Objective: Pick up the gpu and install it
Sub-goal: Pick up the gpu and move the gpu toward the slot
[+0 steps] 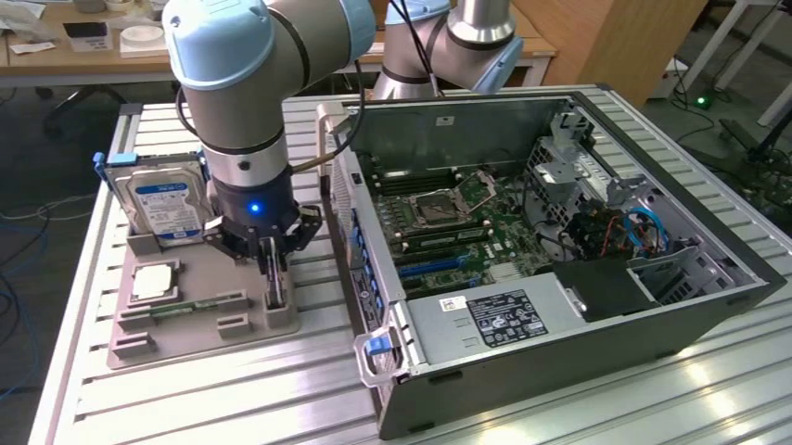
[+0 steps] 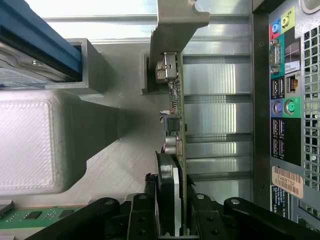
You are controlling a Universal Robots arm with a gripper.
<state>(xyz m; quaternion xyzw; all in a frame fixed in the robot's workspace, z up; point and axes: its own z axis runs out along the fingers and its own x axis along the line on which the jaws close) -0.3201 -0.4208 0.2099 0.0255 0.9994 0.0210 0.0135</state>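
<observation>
Facing of the gpu (image 2: 167, 187), wrist view: it stands on its long edge and is seen edge-on, with the black shroud toward the grey holder (image 2: 30, 145) and the circuit board toward the computer case (image 2: 287, 100).
Long axis: it runs straight away from the tool (image 2: 172, 220) to the silver bracket (image 2: 175, 25), parallel to the case's port panel.
Tool: it straddles the card at the end away from the bracket; it is clamped on the card.
Edges: the bracket end sits beside a slot post of the holder.
Open room: bare ribbed counter (image 2: 220, 125) lies between the board face and the case.
Place, exterior view: the gpu sits in the holder's slot nearest the case, under the arm (image 1: 248, 139), which reaches straight down.
Neighbours: a hard drive (image 1: 165, 206) stands upright on the exterior view's left, and a memory stick (image 1: 192, 304) stands on its long edge in the holder.
Case: it lies open on the exterior view's right with the motherboard (image 1: 458, 222) exposed.
</observation>
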